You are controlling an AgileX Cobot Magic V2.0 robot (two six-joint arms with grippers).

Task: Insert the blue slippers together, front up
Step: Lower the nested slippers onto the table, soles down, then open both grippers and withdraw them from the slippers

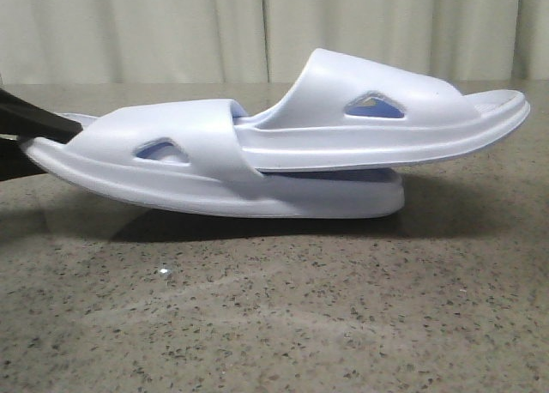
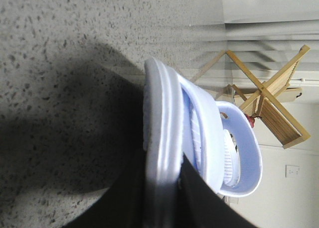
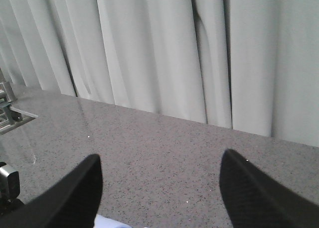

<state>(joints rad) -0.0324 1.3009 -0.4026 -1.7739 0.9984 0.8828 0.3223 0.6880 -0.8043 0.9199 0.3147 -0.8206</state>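
Observation:
The two blue slippers lie nested on the speckled table (image 1: 274, 316). The heel of the right-hand slipper (image 1: 386, 110) is pushed under the strap of the left-hand slipper (image 1: 171, 166), and its toe points right and sits raised. My left gripper (image 1: 34, 131) is at the far left, shut on the toe end of the left-hand slipper. In the left wrist view its black fingers (image 2: 199, 198) clamp that slipper's sole (image 2: 162, 128), with the other slipper (image 2: 239, 158) beyond. My right gripper (image 3: 159, 188) is open and empty above the table. A sliver of slipper (image 3: 107, 222) shows beneath it.
Pale curtains (image 1: 257, 24) hang behind the table's far edge. A wooden rack (image 2: 274, 103) stands past the table in the left wrist view. A metal fixture (image 3: 7, 113) sits at the table's edge in the right wrist view.

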